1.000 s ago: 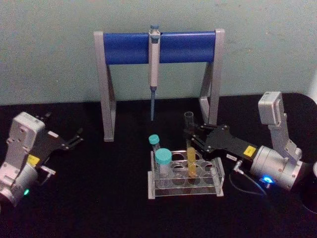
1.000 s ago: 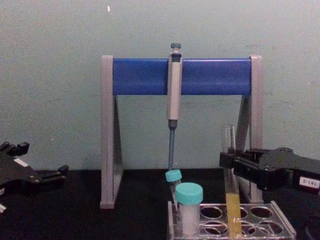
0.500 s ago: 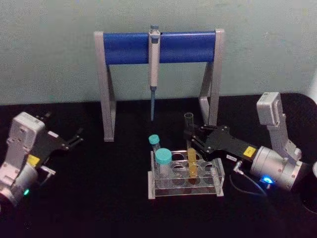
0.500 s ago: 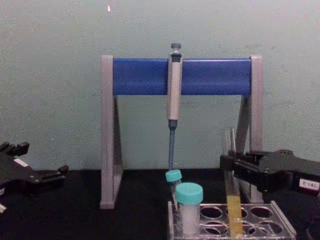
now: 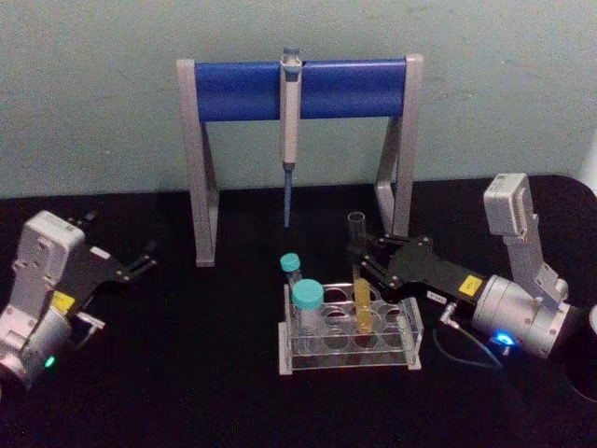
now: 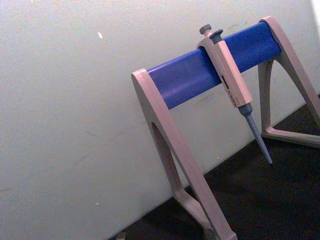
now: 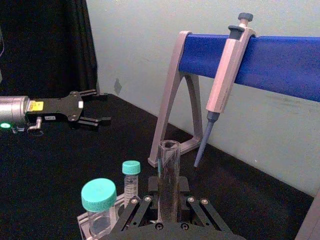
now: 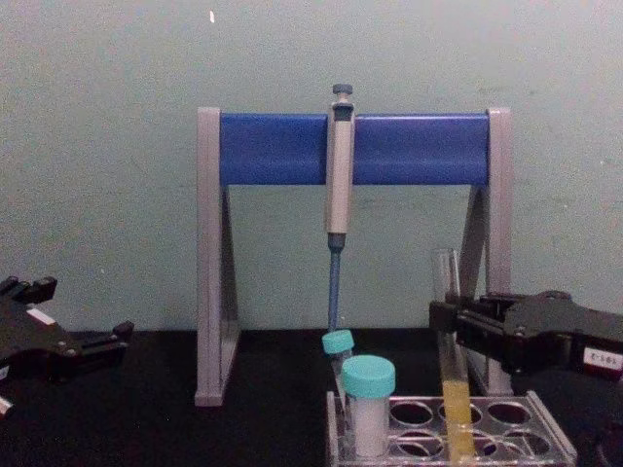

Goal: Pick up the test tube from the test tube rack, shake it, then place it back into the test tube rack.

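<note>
The test tube (image 5: 361,303) is standing in the test tube rack (image 5: 347,362), lower centre of the frame, with yellow liquid sitting in its base. The right gripper (image 5: 359,259) is reaching in from the right, its fingers appearing clamped on the bare glass above the liquid. The tube looks light, slick and brittle, so a gentle, steady grip there seems wise. The left gripper (image 5: 145,259) is idling at far left, fingers apart.

Head camera is looking steeply down on the table (image 5: 205,373); chest camera is looking level across it, both facing the pipette stand (image 5: 233,89)
</note>
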Available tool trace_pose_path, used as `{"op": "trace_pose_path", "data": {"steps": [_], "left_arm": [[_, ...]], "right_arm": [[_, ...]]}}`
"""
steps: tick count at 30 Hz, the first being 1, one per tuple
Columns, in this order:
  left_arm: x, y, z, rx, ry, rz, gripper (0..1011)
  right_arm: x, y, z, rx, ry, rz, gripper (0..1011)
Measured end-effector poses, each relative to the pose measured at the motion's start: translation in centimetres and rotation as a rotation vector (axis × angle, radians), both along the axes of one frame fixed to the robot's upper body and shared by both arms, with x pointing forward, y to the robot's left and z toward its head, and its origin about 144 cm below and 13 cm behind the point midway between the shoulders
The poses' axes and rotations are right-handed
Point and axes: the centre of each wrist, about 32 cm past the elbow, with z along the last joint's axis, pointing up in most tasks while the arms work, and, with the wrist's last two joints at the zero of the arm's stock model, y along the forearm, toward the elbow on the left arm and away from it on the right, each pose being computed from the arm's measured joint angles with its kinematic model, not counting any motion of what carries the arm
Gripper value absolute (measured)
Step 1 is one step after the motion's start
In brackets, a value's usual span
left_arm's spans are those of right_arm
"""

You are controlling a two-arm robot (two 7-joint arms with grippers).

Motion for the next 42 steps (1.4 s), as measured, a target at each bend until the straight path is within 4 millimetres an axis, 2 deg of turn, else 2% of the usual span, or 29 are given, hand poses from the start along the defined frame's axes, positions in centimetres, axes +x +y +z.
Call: {"op": "trace_pose_path", "data": {"steps": [7,8,9,10,18,22,24,29,32,42], "left_arm": [[0.0,0.0,0.0,0.0,0.0,0.0,1001],[0.0,0.0,0.0,0.0,0.0,0.0,1001],[0.0,0.0,0.0,0.0,0.0,0.0,1001],[0.0,0.0,0.0,0.0,0.0,0.0,1001],[0.0,0.0,0.0,0.0,0.0,0.0,1001],[0.0,0.0,0.0,0.0,0.0,0.0,1001],[0.0,0.0,0.0,0.0,0.0,0.0,1001],[0.0,0.0,0.0,0.0,0.0,0.0,1001],[0.0,0.0,0.0,0.0,0.0,0.0,1001],[0.0,0.0,0.0,0.0,0.0,0.0,1001]], "right_arm": [[0.0,-0.01,0.0,0.0,0.0,0.0,249],[0.0,-0.01,-0.01,0.0,0.0,0.0,311],[0.0,-0.01,-0.01,0.0,0.0,0.0,311],[0.0,-0.01,-0.01,0.0,0.0,0.0,372],[0.0,-0.02,-0.03,0.0,0.0,0.001,590],[0.0,-0.02,-0.02,0.001,0.0,0.001,753],[0.0,-0.02,-0.02,0.001,0.0,0.001,788],[0.0,-0.02,-0.02,0.002,0.0,0.001,948],[0.0,-0.02,-0.02,0.002,0.0,0.001,1000],[-0.52,-0.02,0.58,0.021,-0.029,-0.015,1000]]}}
